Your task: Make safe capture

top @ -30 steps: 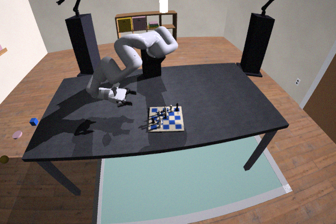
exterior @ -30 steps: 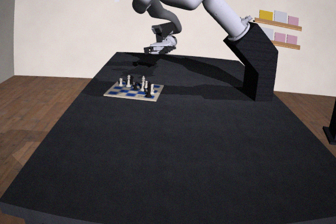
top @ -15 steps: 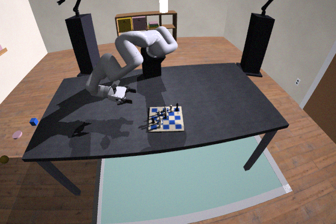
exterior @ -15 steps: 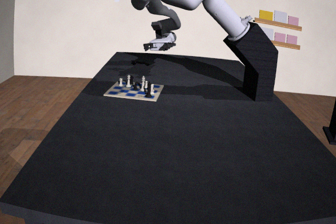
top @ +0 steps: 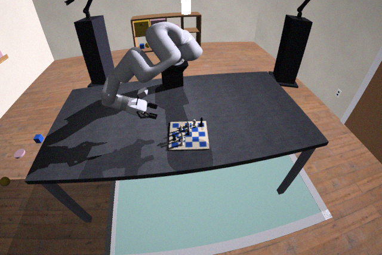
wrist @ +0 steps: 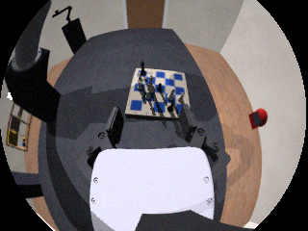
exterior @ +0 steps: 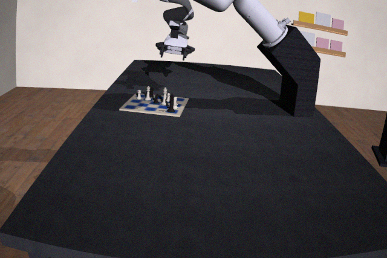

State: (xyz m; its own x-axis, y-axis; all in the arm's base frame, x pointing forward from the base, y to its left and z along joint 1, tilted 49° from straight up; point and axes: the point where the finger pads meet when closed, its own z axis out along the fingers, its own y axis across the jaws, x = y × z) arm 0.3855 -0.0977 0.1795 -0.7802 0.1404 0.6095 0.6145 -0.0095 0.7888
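The chessboard (top: 188, 149) (exterior: 150, 112) (wrist: 136, 105) lies flat on the table. A tall black piece (top: 201, 122) (exterior: 170, 106) (wrist: 142, 68) stands in a corner square, with a white piece (top: 194, 122) (exterior: 175, 102) near it. A tall white piece (top: 188, 126) (exterior: 164, 96) and a black piece (top: 188, 132) (exterior: 156, 99) (wrist: 160, 88) stand around the middle. Another white piece (exterior: 148, 93) and a short white piece (exterior: 139, 94) stand farther along. A black piece (top: 174, 137) is at the board's left side. Piece types and exact squares are hard to tell. My gripper (top: 156, 111) (exterior: 172, 57) (wrist: 150, 113) is open and empty, above the table, left of the board.
The dark table (top: 246, 107) (exterior: 199, 170) extends around the board. The arm's black base (top: 172, 77) (exterior: 305, 70) stands at the back edge. Two black pedestals (top: 92, 48) (top: 291, 51) with small arms stand behind the table.
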